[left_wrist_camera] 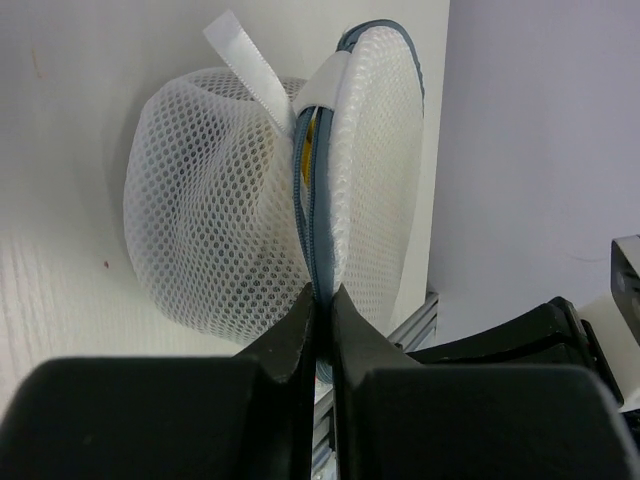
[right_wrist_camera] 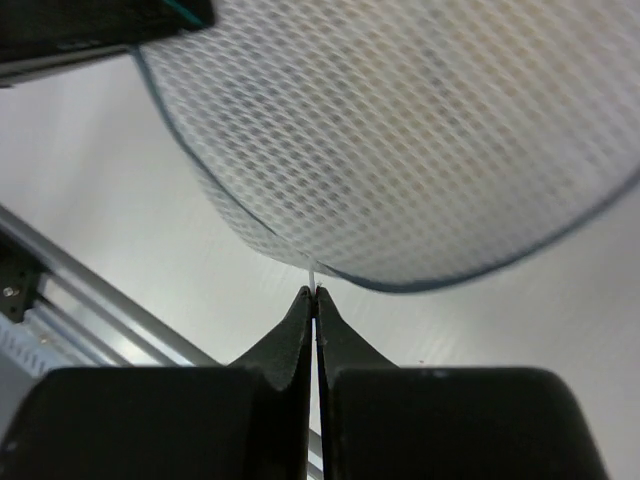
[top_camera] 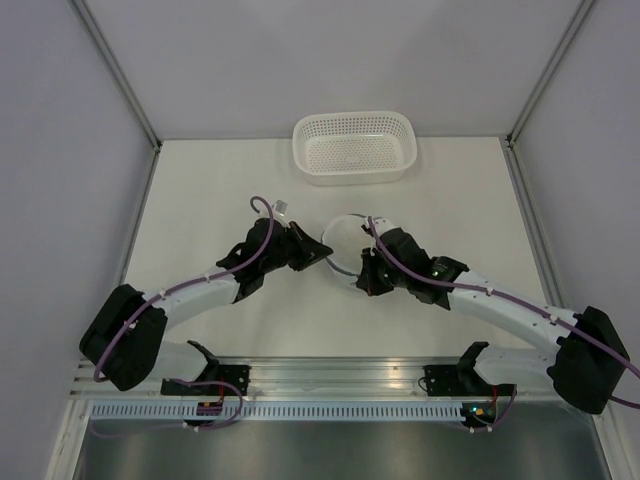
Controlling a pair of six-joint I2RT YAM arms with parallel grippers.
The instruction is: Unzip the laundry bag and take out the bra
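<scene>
The round white mesh laundry bag (top_camera: pixel 342 240) is held up at mid-table (top_camera: pixel 210 190), between both arms. The left gripper (left_wrist_camera: pixel 320 298) is pinched tight on its dark zipper rim. The right gripper (right_wrist_camera: pixel 315 298) is closed on a thin white strip at the bag's edge. A yellow sliver of the bra (left_wrist_camera: pixel 308 150) shows inside the seam. A white basket (top_camera: pixel 355 147) sits well behind.
</scene>
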